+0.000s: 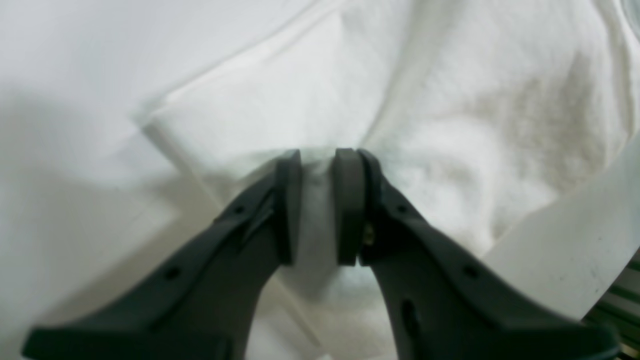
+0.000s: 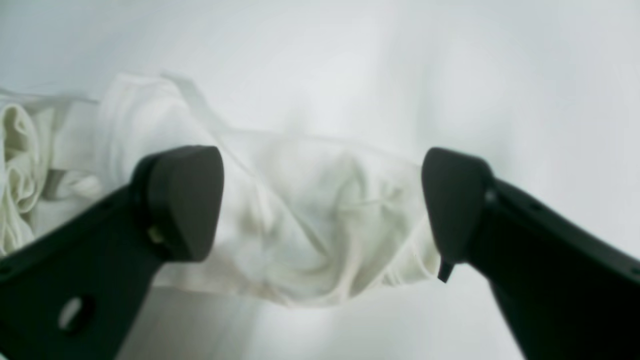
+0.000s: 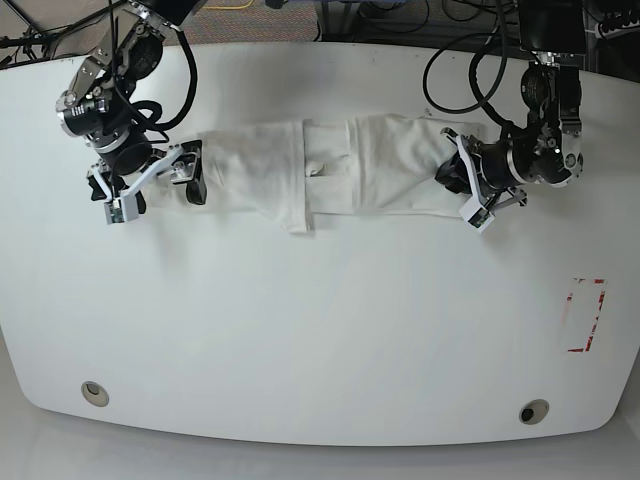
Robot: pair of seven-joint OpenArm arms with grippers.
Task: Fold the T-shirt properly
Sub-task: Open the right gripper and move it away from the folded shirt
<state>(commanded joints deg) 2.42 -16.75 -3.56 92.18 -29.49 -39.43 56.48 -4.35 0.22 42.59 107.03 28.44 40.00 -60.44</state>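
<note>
The white T-shirt (image 3: pixel 330 175) lies folded into a long crumpled strip across the far half of the table (image 3: pixel 320 330). No print or bear face shows. My left gripper (image 3: pixel 458 178) is at the strip's right end. In the left wrist view its jaws (image 1: pixel 317 200) are closed on a fold of the T-shirt (image 1: pixel 450 110). My right gripper (image 3: pixel 152 188) is at the strip's left end, open and empty. In the right wrist view (image 2: pixel 320 205) the bunched end of the T-shirt (image 2: pixel 300 240) lies between and just beyond its spread fingertips (image 2: pixel 185 200).
A red-outlined rectangle (image 3: pixel 585 315) is marked on the table at the right. Two round holes (image 3: pixel 95 392) (image 3: pixel 533 411) sit near the front edge. Cables (image 3: pixel 450 60) hang over the back edge behind both arms.
</note>
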